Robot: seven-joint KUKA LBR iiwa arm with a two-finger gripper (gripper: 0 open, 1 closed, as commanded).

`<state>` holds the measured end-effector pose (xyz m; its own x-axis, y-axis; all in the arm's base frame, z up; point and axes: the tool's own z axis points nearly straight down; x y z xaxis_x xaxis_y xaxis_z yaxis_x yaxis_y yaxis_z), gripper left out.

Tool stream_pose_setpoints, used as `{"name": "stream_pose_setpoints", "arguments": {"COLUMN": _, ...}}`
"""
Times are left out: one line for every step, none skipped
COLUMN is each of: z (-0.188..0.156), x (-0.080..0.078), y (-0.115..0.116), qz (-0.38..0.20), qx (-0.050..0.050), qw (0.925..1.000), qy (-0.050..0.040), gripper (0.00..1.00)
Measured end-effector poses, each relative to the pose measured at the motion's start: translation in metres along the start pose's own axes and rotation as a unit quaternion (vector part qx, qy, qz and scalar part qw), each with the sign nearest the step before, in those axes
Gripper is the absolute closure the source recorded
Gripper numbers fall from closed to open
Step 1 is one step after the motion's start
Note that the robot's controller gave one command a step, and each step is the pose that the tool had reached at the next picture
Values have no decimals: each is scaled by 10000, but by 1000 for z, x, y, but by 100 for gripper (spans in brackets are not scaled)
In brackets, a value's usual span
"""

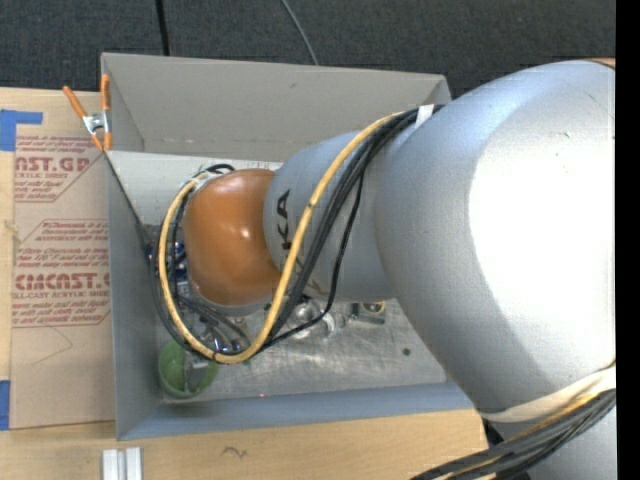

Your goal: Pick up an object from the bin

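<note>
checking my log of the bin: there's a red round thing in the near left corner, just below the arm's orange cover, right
Not quite. The round thing is green, not red. The camera view shows it in the near left corner of the bin, just below the arm's orange cover.

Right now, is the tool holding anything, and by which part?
Cannot be told. The orange wrist cover sits over the left half of the bin and hides whatever is under it. A green round thing lies in the near-left corner.
</note>
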<state>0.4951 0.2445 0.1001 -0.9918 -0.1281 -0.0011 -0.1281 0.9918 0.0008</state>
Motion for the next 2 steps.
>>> {"name": "stream_pose_setpoints", "arguments": {"z": -3, "x": 11, "y": 2, "qz": -1559, "qx": -2, "qw": 9878, "qy": 5, "gripper": 0}}
{"name": "stream_pose_setpoints", "arguments": {"z": 25, "x": 9, "y": 3, "qz": -3530, "qx": -9, "qw": 9356, "qy": -89, "gripper": 0}}
